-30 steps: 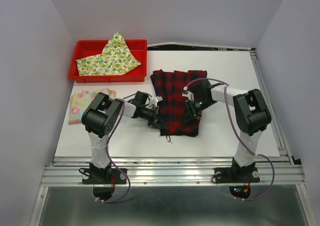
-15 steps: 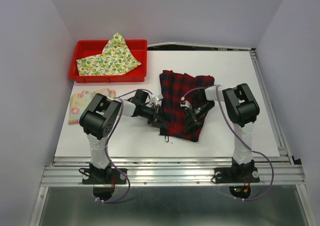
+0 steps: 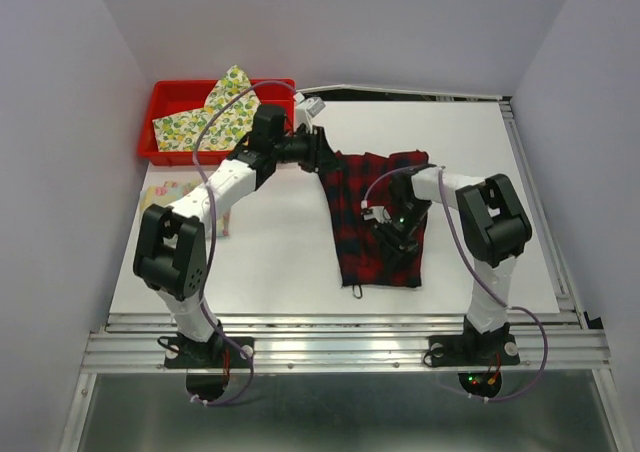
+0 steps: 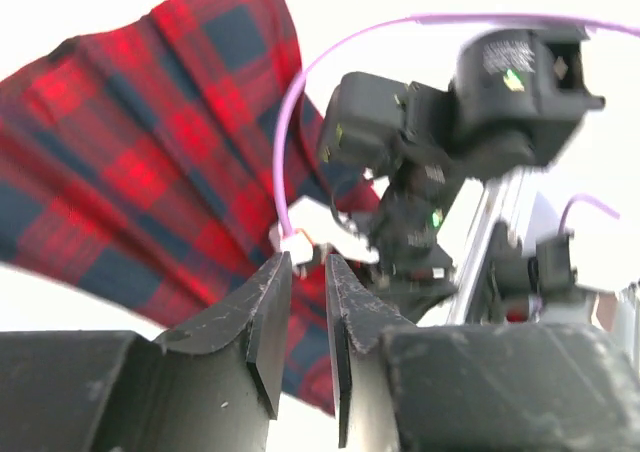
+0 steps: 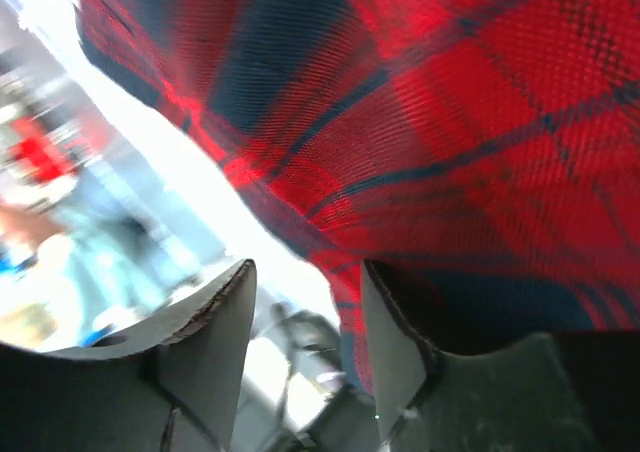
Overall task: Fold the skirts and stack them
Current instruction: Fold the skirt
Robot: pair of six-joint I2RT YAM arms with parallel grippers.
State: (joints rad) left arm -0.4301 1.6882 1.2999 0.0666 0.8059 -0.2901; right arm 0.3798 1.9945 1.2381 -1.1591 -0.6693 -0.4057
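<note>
The red-and-black plaid skirt (image 3: 375, 222) lies spread on the white table; it also shows in the left wrist view (image 4: 150, 142) and the right wrist view (image 5: 450, 102). My left gripper (image 3: 318, 154) (image 4: 305, 272) hovers at the skirt's far left corner, jaws a narrow gap apart with nothing between them. My right gripper (image 3: 395, 234) (image 5: 305, 292) is open, low on the skirt's middle, with a cloth edge by its right finger. The lemon-print skirt (image 3: 225, 117) lies in the red bin (image 3: 170, 94). The pastel floral skirt (image 3: 160, 200) lies at the left, partly hidden by my left arm.
The red bin stands at the back left of the table. A metal rail (image 3: 350, 327) runs along the table's near edge and another along its right side (image 3: 535, 192). Grey walls close in on both sides. My right arm (image 4: 420, 172) shows in the left wrist view.
My left gripper let go of the plaid skirt's near left edge and swung to its far left corner. The skirt now lies flatter and slightly nearer. The right gripper stayed on it.
</note>
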